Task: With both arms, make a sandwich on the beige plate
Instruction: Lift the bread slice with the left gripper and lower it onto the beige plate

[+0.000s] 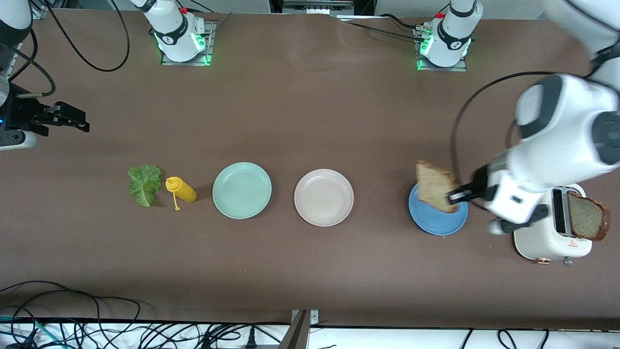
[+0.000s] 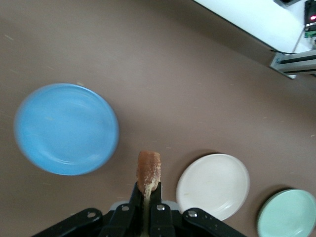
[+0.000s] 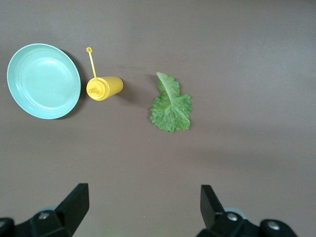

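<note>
Toaster (image 1: 547, 237) keeps one brown-crusted slice (image 1: 588, 216); left hand (image 1: 457, 196) pinches another slice (image 1: 436, 186) over blue plate (image 1: 438, 225). Beige plate (image 1: 323, 197), at its nine o'clock, lies bare. Right hand (image 1: 72, 118) hangs wide.

Front cam: high, across the brown surface (image 1: 300, 111), facing both arm bases, angled steeply down; covers the full surface, distant.

Left wrist cam: rides just above the left black two-finger claw (image 2: 146, 197), looks down past its fingers. Mid height. Sees the round blue plate (image 2: 66, 129) off to one side of the claw, the round pale beige plate (image 2: 213, 186) and the round mint-green plate (image 2: 288, 215) to the other.

Right wrist cam: above the right black two-finger claw (image 3: 143, 205), straight down, mid height. Ahead of the claw: the mint-green plate (image 3: 43, 81), yellow squeeze bottle (image 3: 104, 87), green lettuce leaf (image 3: 171, 104).

Overlap: wrist views share only the mint-green plate; the front view contains everything both see.
</note>
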Controlling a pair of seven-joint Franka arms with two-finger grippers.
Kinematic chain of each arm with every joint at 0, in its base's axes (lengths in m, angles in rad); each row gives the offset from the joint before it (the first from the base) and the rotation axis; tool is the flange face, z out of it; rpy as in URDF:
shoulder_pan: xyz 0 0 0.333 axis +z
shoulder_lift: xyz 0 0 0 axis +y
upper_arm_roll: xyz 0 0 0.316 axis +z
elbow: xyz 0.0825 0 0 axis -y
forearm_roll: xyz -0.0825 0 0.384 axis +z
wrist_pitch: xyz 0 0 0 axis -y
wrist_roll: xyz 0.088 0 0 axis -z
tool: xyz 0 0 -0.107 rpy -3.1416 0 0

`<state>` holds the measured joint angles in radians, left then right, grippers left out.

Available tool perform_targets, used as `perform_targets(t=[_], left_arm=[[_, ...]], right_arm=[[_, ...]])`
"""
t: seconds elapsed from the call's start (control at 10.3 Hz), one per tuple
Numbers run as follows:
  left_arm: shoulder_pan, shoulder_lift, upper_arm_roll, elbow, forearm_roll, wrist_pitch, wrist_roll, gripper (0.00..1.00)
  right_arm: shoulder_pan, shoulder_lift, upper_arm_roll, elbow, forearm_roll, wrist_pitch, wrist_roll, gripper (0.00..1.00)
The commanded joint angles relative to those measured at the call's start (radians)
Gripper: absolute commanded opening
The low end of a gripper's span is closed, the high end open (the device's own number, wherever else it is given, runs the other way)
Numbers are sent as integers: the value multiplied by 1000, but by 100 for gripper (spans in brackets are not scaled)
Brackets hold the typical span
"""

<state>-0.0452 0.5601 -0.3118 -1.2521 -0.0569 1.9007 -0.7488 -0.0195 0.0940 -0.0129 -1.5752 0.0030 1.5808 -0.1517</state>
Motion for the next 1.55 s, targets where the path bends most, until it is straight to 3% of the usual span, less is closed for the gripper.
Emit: perform_targets(t=[0.0, 0.29, 0.58, 1.26, 1.45], left_arm=[[-97, 73, 10, -22, -37, 226, -194, 0], [-168, 83, 8, -198, -38, 537, -326, 0], [-214, 78, 8, -337, -35, 728, -345, 0], [-262, 93, 7, -366, -35, 758, -391, 0], [-263, 103, 7, -365, -34, 774, -391, 6]], right_arm=[[3, -7, 1, 0, 5, -10, 1, 100], [3, -7, 1, -2, 5, -10, 1, 100], [3, -4, 1, -6, 5, -1, 4, 100], [13, 21, 1, -17, 2, -1, 4, 100], [13, 27, -1, -25, 2, -2, 3, 100]])
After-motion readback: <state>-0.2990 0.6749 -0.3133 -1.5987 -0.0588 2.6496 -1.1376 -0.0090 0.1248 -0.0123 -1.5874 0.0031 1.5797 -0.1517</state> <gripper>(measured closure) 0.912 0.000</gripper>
